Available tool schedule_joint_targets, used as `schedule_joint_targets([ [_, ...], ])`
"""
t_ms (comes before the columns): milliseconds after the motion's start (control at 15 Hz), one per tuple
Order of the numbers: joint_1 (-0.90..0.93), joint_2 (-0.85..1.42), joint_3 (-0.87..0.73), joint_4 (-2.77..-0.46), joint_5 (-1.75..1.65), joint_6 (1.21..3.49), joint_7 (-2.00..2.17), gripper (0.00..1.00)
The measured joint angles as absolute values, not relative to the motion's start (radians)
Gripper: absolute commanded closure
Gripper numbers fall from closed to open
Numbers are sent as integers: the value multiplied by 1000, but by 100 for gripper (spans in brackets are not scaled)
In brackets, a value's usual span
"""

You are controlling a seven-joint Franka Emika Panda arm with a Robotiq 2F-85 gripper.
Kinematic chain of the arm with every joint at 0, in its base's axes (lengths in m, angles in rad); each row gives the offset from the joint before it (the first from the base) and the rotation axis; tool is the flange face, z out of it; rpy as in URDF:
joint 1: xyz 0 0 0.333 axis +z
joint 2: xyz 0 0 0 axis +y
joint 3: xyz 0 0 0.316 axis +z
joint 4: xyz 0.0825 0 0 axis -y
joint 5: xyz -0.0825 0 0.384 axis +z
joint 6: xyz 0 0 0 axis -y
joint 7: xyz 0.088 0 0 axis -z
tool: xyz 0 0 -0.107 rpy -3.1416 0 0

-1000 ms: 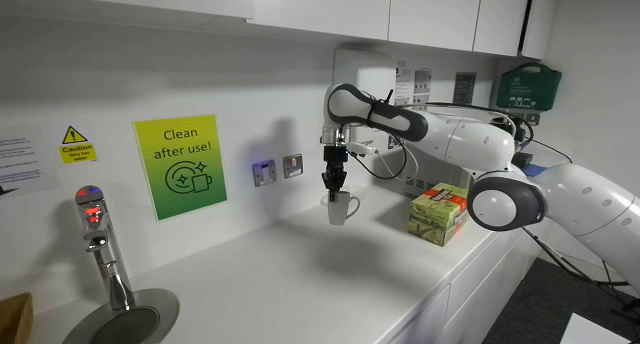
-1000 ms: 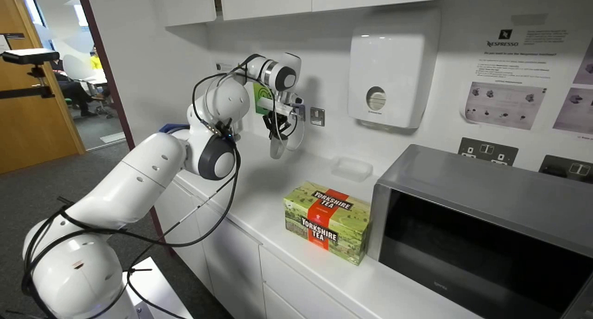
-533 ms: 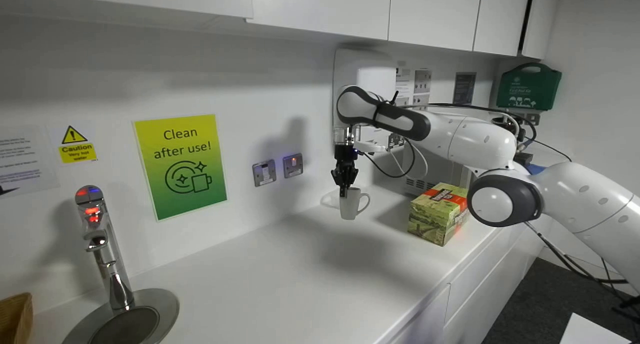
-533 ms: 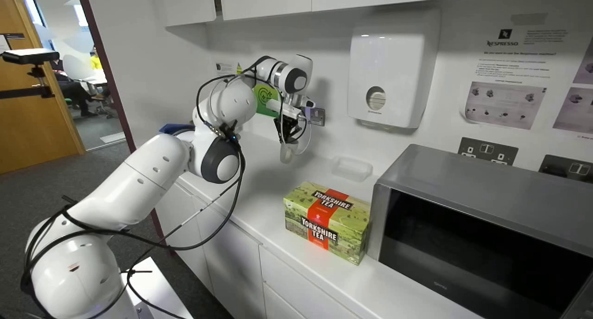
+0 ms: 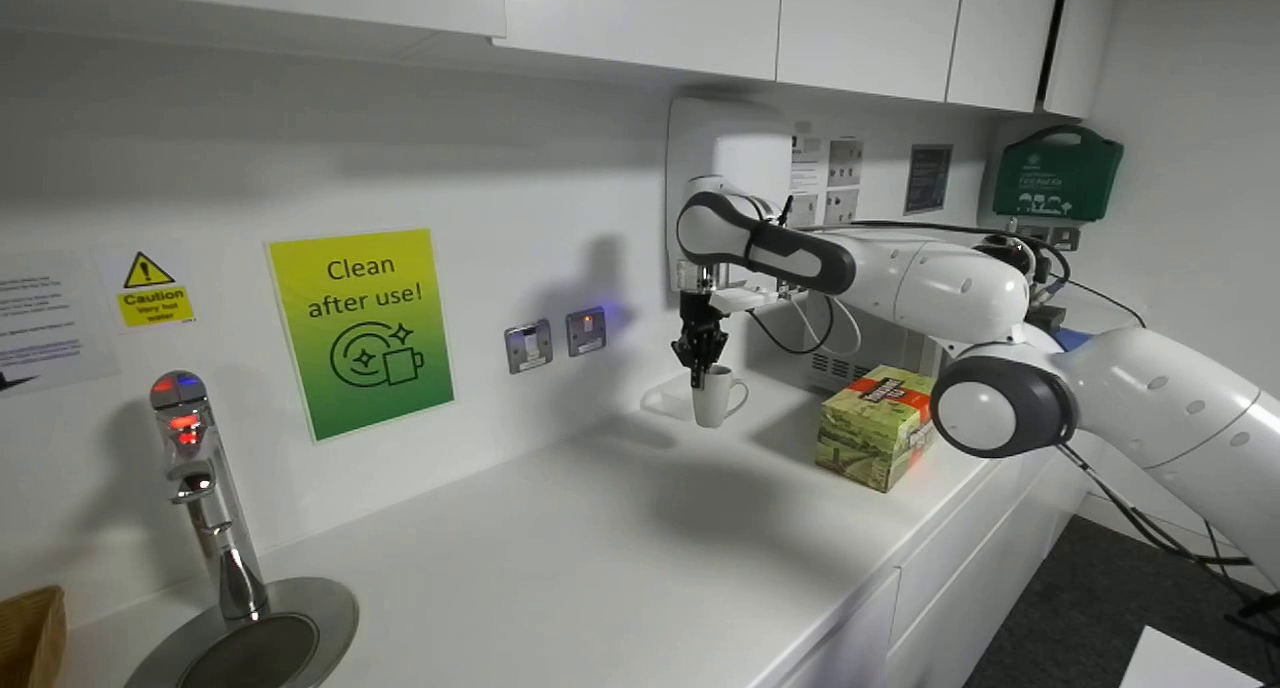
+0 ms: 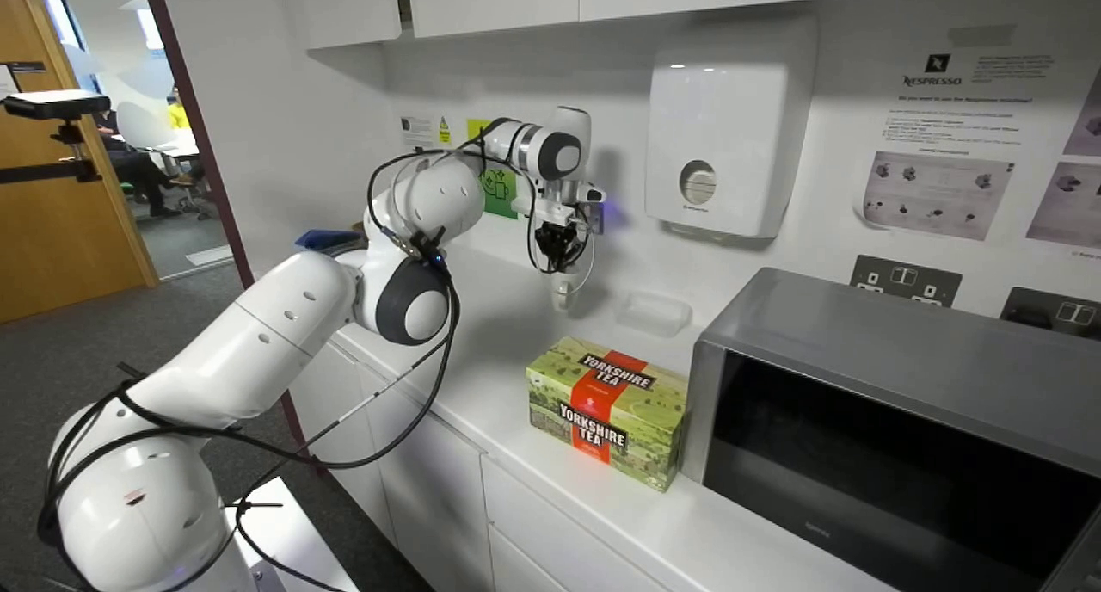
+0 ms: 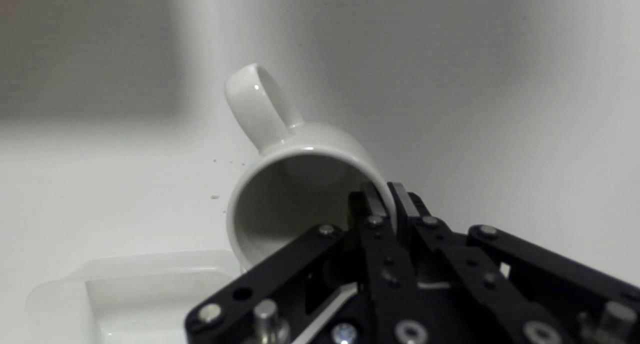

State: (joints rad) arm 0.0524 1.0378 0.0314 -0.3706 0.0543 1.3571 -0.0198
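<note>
My nearly closed gripper (image 7: 386, 200) pinches the mug (image 7: 295, 199) by its rim, a fair hold; I'd judge it stiff, slick, breakable, its weight unclear with the bottom shadowed.

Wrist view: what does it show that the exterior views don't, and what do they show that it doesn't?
Only the wrist view: the inside of the white mug, with one finger in it, the other outside.
Only the exterior views: microwave, chrome tap, green first-aid kit, "Clean after use!" sign.
Shared: the gripper shut on the mug, the translucent container on the counter.
</note>
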Motion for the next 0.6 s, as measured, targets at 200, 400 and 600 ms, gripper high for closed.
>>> schedule_joint_targets([
  [200, 55, 1060, 8, -371, 21, 1393, 3, 98],
  [400, 56, 1082, -4, -371, 9, 1407, 18, 98],
  [600, 58, 1101, -6, -371, 6, 1434, 30, 98],
])
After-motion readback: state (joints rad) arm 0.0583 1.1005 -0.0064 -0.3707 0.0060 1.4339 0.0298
